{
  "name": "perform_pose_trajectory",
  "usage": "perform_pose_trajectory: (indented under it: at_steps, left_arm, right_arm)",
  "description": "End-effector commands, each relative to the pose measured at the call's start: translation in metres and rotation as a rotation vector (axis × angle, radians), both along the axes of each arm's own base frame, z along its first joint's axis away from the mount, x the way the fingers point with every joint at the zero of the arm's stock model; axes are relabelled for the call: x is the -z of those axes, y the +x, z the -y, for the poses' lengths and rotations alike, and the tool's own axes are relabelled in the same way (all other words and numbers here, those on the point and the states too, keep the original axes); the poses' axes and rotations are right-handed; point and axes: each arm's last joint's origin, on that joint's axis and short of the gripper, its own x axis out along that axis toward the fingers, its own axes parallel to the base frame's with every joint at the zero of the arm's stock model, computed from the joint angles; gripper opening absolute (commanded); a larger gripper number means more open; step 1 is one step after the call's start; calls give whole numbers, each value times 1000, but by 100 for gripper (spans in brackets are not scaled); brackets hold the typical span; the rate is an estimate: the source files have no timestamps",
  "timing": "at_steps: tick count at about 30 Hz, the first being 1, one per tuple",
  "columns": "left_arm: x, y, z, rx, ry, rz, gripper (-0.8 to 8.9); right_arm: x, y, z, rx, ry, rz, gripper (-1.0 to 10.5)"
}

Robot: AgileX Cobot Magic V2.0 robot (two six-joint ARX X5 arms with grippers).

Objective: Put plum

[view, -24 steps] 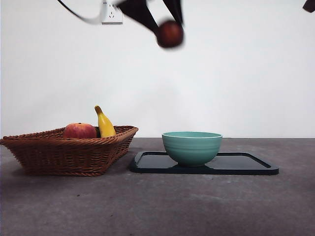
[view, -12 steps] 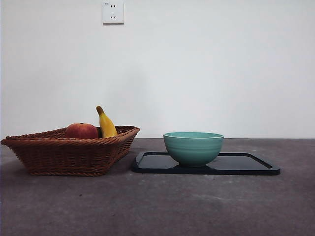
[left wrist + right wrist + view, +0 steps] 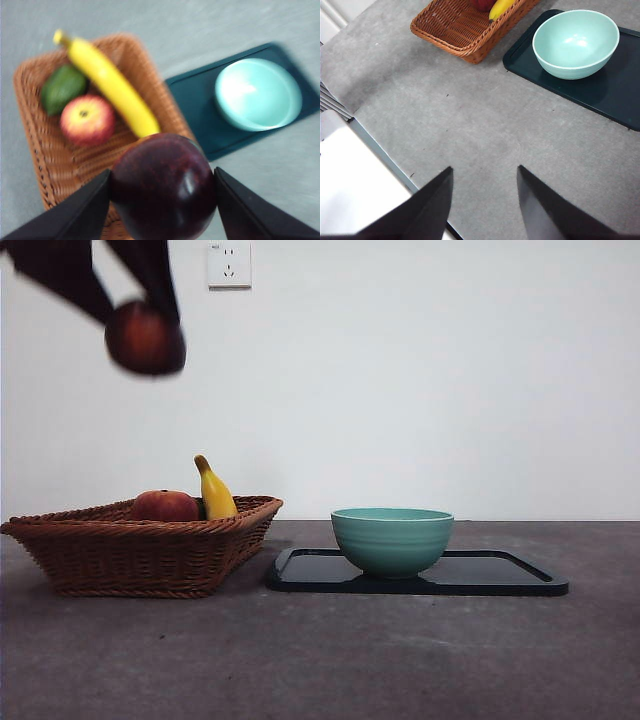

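Observation:
My left gripper [image 3: 162, 200] is shut on the plum [image 3: 164, 186], a dark maroon round fruit. In the front view the gripper [image 3: 140, 335] holds the plum [image 3: 143, 338] high in the air above the wicker basket [image 3: 140, 550] at the left. The basket holds a red-orange round fruit [image 3: 164, 506] and a yellow banana [image 3: 215, 493]; the left wrist view also shows a green fruit [image 3: 62, 88] in it. My right gripper [image 3: 484, 200] is open and empty, high above the bare table, away from the fruit.
A teal bowl [image 3: 392, 538] stands on a dark tray [image 3: 500, 575] to the right of the basket. A wall socket [image 3: 229, 264] is on the white wall. The right wrist view shows the table's edge [image 3: 380, 150] and a white surface beside it.
One second ago the gripper held the plum high above the bowl. Half a second ago it was out of the front view. Now it is back, at the upper left above the basket.

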Motion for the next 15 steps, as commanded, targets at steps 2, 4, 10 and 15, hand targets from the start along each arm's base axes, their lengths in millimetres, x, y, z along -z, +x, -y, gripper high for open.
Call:
perform_pose_trajectory:
  at_steps: [2, 4, 10, 15]
  left_arm:
    - [29, 10, -2, -15, -9, 39, 270]
    - [45, 13, -5, -25, -11, 52, 270]
    - [85, 20, -10, -21, 18, 75, 270]
    - [108, 34, -8, -5, 57, 44, 270]
  right_arm:
    - [-2, 0, -1, 3, 13, 1, 204]
    - [-2, 0, -1, 3, 13, 1, 204]
    - [-2, 0, -1, 6, 14, -2, 204]
    - [-2, 0, -1, 14, 22, -11, 204]
